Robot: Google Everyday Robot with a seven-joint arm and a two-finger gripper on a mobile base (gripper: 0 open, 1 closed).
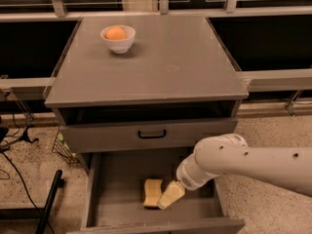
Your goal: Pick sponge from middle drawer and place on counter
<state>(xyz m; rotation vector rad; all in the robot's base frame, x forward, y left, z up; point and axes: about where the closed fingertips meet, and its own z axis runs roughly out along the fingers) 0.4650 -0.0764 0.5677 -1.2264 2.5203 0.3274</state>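
The pale-yellow sponge point(151, 191) lies on the floor of the open middle drawer point(117, 199), near its centre. My gripper point(171, 195) hangs at the end of the white arm point(243, 162), which reaches in from the right. It is low inside the drawer, right at the sponge's right edge and seemingly touching it. The grey counter point(165, 67) tops the cabinet above.
A white bowl point(118, 44) holding an orange ball point(116, 32) stands on the counter's back left. A grey drawer front with a black handle point(152, 134) sits above the open drawer. A black stand point(48, 204) and cables lie on the floor at the left.
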